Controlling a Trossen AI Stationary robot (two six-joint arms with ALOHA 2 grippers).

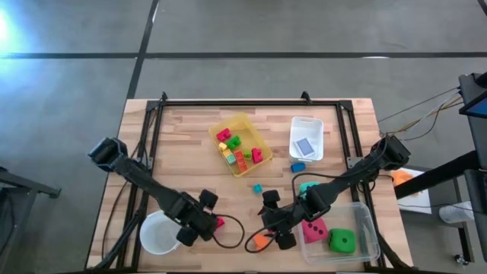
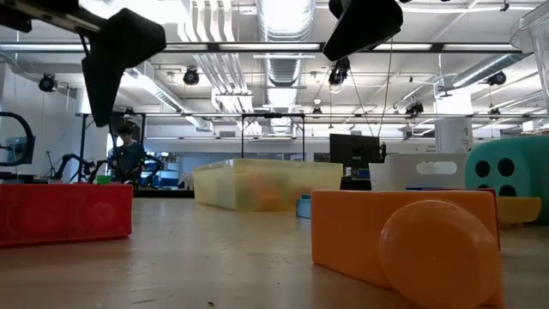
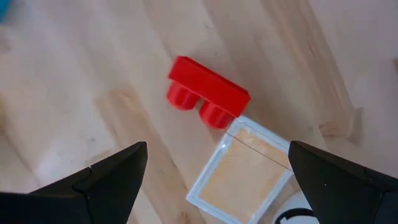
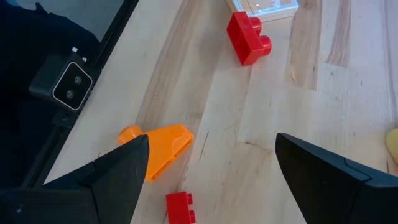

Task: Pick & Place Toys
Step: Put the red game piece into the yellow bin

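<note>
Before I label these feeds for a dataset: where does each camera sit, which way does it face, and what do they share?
High view: above the table, facing straight down; both arms, left gripper, right gripper.
Low view: at tabletop height, facing level into the room; dark arm parts hang overhead.
Left wrist view: on the left arm, facing the red block between its fingers.
Right wrist view: on the right arm, facing the orange block.
Shared: both wrist views show that red block.
</note>
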